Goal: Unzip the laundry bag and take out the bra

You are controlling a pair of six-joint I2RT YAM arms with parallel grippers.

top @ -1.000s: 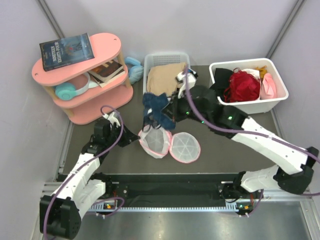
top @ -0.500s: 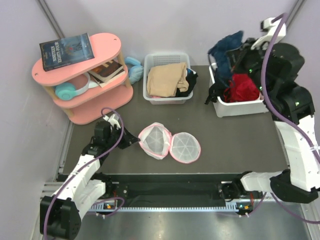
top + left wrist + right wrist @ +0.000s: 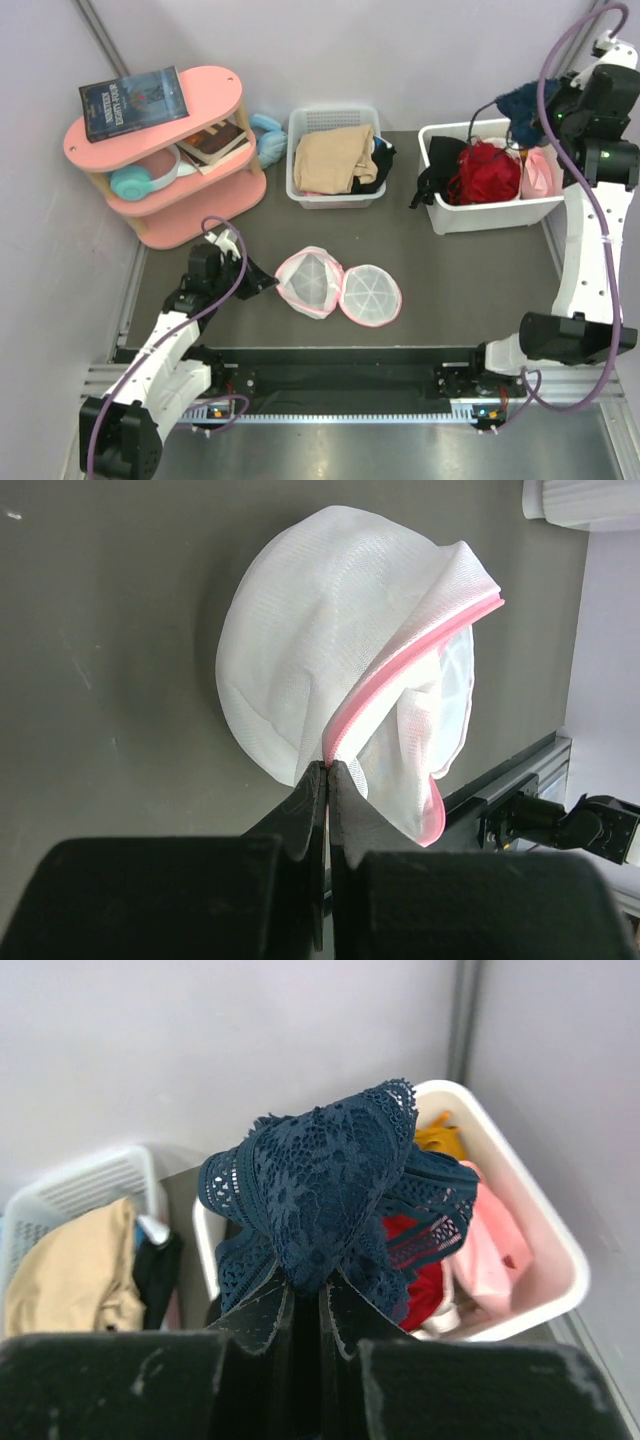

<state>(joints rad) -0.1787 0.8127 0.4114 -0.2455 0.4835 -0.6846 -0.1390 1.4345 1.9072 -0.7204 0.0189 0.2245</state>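
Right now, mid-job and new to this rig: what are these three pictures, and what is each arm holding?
These are two white robot arms, each ending in a two-finger gripper. The wide picture looks down from above and behind them; the other two come from a camera on each wrist. On the dark table lies the laundry bag, unzipped and spread into two round mesh halves. The left gripper is shut on its pink rim. The right gripper is shut on the bra, navy lace, held in the air by the white bin of clothes. A basket and a pink shelf stand at the back.
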